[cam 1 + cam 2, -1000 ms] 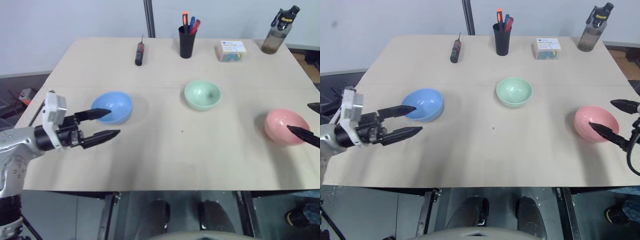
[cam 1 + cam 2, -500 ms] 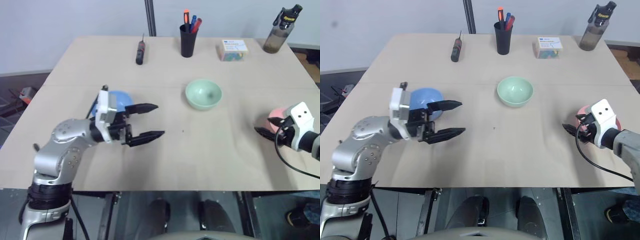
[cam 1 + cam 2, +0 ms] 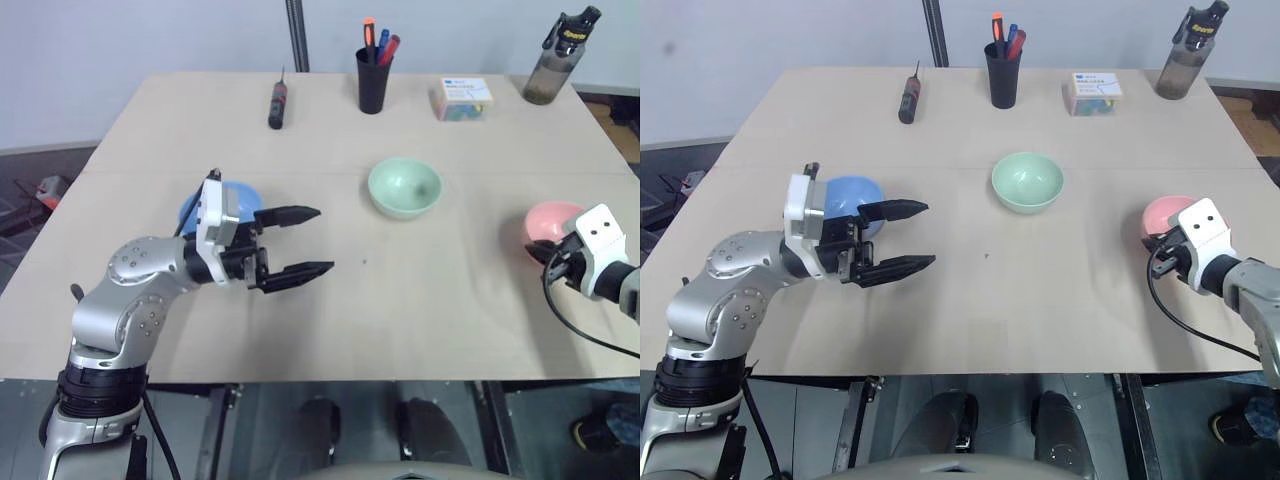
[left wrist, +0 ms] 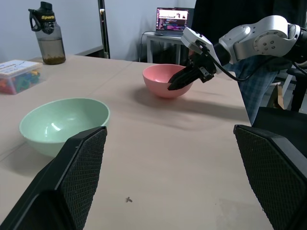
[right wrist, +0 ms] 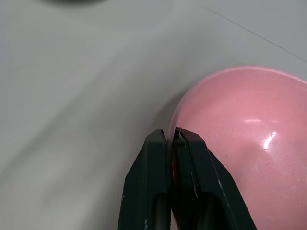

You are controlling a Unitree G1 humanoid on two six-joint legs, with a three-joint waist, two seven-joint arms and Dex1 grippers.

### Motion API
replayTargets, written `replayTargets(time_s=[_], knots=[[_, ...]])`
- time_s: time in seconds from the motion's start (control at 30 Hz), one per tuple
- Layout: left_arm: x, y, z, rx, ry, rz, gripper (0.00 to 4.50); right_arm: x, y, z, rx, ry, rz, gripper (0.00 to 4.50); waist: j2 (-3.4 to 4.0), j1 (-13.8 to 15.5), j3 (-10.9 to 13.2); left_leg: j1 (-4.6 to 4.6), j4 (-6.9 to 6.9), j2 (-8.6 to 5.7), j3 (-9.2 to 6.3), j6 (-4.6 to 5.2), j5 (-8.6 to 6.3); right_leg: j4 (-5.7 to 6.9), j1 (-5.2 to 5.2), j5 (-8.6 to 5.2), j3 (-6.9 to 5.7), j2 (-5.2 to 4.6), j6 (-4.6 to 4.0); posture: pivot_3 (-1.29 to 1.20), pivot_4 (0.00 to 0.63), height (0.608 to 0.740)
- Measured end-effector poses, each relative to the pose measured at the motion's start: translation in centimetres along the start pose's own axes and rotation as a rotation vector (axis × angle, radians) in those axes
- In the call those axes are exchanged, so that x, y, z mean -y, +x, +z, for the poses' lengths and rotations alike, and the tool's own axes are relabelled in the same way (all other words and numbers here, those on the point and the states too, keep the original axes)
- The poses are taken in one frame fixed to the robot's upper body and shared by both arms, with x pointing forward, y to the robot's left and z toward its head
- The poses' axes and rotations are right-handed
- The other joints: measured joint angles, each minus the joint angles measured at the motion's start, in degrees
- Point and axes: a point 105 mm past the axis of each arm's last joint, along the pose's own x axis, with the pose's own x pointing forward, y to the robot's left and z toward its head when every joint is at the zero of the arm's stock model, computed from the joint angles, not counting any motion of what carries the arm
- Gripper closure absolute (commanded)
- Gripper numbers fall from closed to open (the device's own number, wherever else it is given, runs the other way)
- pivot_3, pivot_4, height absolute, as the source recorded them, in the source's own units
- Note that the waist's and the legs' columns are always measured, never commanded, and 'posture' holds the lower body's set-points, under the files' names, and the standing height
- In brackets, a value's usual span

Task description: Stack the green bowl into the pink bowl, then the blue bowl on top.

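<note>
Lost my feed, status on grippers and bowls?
Right gripper shut on pink bowl rim. Left gripper open, empty, past blue bowl. Green bowl untouched mid-table, nothing stacked, path clear.

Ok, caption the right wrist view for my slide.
Right gripper shut on the rim of the pink bowl, which sits on the pale table.

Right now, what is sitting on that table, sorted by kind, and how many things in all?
Bowls: 3, the green bowl, the pink bowl and the blue bowl
Screwdriver: 1
Pen cup: 1, black, with pens standing in it
Small clear box: 1, colourful bits inside
Water bottle: 1
Total: 7
</note>
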Motion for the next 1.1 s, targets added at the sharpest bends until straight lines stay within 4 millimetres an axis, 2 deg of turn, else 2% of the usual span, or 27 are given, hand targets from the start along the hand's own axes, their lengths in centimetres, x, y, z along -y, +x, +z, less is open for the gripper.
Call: replayTargets(time_s=[0.1,0.17,0.2,0.27,0.37,0.47,0.53,0.6,0.67,0.77,0.83,0.97,1.0,1.1], knots=[[-0.2,0.1,0.2,0.0,0.012,0.0,0.0,0.0,0.0,0.0,0.002,-0.002,0.0,4.41,0.0,-0.03,0.0,0.0,0.0,0.01,0.0,0.0,0.0,0.01,0.0,0.0,0.0,0.01,0.0,0.0,0.15,0.74],[-0.3,0.1,0.2,0.002,0.013,0.004,0.0,-0.9,0.0,0.6,0.034,-0.005,0.043,4.41,0.01,-0.07,0.0,0.01,0.0,0.01,0.0,0.0,0.0,0.02,-0.01,0.0,0.01,0.02,0.0,0.0,0.15,0.74],[-0.4,0.1,0.2,0.001,0.012,0.006,0.0,-2.0,-0.1,1.6,0.077,-0.009,0.103,4.41,0.01,-0.23,0.0,0.01,0.0,0.03,0.01,0.0,0.0,0.02,-0.02,0.0,0.02,0.04,0.0,0.0,0.15,0.74],[-0.5,0.1,0.1,0.001,0.012,0.008,0.0,-5.6,-0.5,4.7,0.2,-0.035,0.281,4.41,0.02,-0.52,0.01,0.02,-0.01,0.11,0.01,0.0,0.0,0.02,-0.02,0.0,0.03,0.1,0.0,0.0,0.15,0.74],[-0.5,0.2,0.0,0.003,0.015,0.005,0.0,-10.2,-1.1,7.3,0.283,-0.1,0.491,4.41,0.0,-0.26,0.0,0.03,0.03,0.09,-0.05,0.01,-0.01,0.01,0.01,0.0,-0.02,0.08,0.0,0.0,0.15,0.74],[-0.6,0.2,-0.1,0.009,0.012,0.01,0.0,-14.2,-0.7,7.6,0.293,-0.105,0.679,4.41,-0.04,0.02,-0.01,0.0,0.08,0.01,-0.09,0.01,-0.01,-0.01,0.04,0.0,-0.06,0.02,0.0,0.0,0.15,0.74],[-0.5,0.4,-0.1,0.01,0.012,0.006,0.0,-16.6,-0.3,7.0,0.262,-0.132,0.794,4.41,-0.05,0.09,-0.01,-0.02,0.1,-0.01,-0.11,0.0,0.0,-0.01,0.04,0.0,-0.07,0.01,0.0,0.0,0.15,0.74],[-0.5,0.5,-0.1,0.014,0.016,0.005,0.0,-17.9,0.0,6.4,0.238,-0.151,0.859,4.41,-0.05,0.06,0.0,-0.03,0.1,-0.02,-0.11,0.0,0.0,-0.01,0.02,0.0,-0.07,0.01,0.0,0.0,0.15,0.74],[-0.6,0.5,-0.1,0.013,0.018,0.008,0.0,-18.3,0.8,6.5,0.239,-0.166,0.877,4.41,-0.05,-0.09,-0.01,0.0,0.1,-0.01,-0.11,-0.01,0.01,0.01,0.02,0.0,-0.07,0.02,0.0,0.0,0.15,0.74],[-0.6,0.5,-0.2,0.013,0.017,0.019,0.0,-18.3,2.3,6.9,0.248,-0.191,0.861,3.48,-0.07,-0.28,-0.01,0.06,0.1,0.03,-0.1,-0.05,0.03,0.07,0.02,0.0,-0.06,0.07,0.0,0.0,0.15,0.74],[-0.5,0.4,-0.4,0.01,0.009,0.027,0.0,-17.9,3.5,6.5,0.227,-0.188,0.832,2.71,-0.06,-0.22,-0.01,0.05,0.09,0.02,-0.11,-0.07,0.04,0.08,0.0,0.0,-0.06,0.07,0.0,0.0,0.15,0.74],[-0.2,0.1,-1.2,-0.002,-0.018,0.047,0.0,-17.7,3.5,6.4,0.219,-0.234,0.845,0.9,-0.06,-0.06,-0.01,-0.05,0.08,-0.01,-0.13,-0.06,0.03,0.01,-0.03,0.0,-0.07,0.01,0.0,0.0,0.15,0.74],[-0.2,0.1,-1.2,-0.003,-0.018,0.053,0.0,-17.5,3.3,6.6,0.223,-0.251,0.84,0.77,-0.06,-0.05,-0.01,-0.05,0.08,-0.01,-0.13,-0.06,0.03,0.01,-0.03,0.0,-0.08,0.01,0.0,0.0,0.15,0.74],[-0.2,-0.1,-1.3,-0.007,-0.019,0.065,0.0,-16.1,2.0,9.9,0.333,-0.298,0.824,0.77,-0.02,-0.19,0.02,-0.02,0.08,0.01,-0.12,-0.07,0.04,0.06,-0.03,0.0,-0.05,0.01,0.0,0.0,0.15,0.74]])
